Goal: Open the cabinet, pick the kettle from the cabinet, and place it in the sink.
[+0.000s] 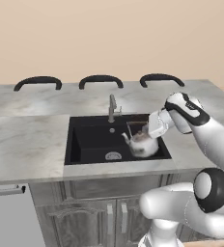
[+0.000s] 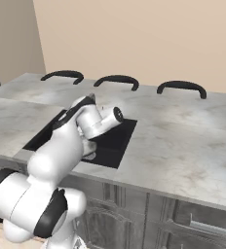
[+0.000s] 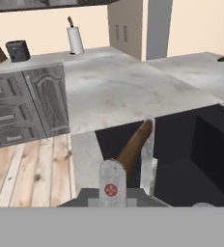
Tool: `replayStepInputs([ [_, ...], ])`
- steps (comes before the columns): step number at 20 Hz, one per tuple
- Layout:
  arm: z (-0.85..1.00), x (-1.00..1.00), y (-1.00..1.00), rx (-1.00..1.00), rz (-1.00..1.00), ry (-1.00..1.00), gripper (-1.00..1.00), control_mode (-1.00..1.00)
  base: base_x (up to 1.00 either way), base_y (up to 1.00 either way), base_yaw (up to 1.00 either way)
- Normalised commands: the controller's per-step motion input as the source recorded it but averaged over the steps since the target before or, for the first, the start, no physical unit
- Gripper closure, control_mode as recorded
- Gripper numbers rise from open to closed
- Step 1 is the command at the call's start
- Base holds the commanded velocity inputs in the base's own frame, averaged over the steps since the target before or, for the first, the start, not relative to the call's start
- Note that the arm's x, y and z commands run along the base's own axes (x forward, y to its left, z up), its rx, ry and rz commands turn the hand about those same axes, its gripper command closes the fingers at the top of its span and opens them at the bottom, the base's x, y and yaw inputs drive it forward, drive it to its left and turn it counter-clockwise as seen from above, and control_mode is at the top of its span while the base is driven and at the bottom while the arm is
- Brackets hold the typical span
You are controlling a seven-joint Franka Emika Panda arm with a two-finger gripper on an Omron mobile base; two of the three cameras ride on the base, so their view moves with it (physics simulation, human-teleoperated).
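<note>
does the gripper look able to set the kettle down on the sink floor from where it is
Probably yes. The gripper is shut on the kettle's brown handle, holding it inside the sink, with only bare black basin showing beneath and the faucet off to the side.

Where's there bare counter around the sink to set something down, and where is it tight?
Bare marble lies left of the sink, and a strip behind the faucet toward the chair backs. The basin's right end is crowded: the kettle hangs there, its handle in the shut gripper. The basin's left half is free.
</note>
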Motion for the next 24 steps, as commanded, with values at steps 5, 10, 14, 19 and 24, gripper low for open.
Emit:
replayStepInputs([
  [5,-0.04,0.32,0.05,0.0,0.12,0.0,1.0,-1.0,0.0,0.0,0.0],
  [10,-0.05,0.3,0.0,0.0,0.13,0.0,1.0,-1.0,0.0,0.0,0.0],
  [14,-0.11,0.25,0.04,0.0,0.14,0.0,1.0,-1.0,0.0,0.0,0.0],
  [19,-0.15,0.18,0.08,0.0,0.14,0.0,1.0,-1.0,0.0,0.0,0.0],
  [24,-0.18,0.1,0.1,0.0,0.05,-0.01,1.0,-1.0,0.0,0.0,0.0],
])
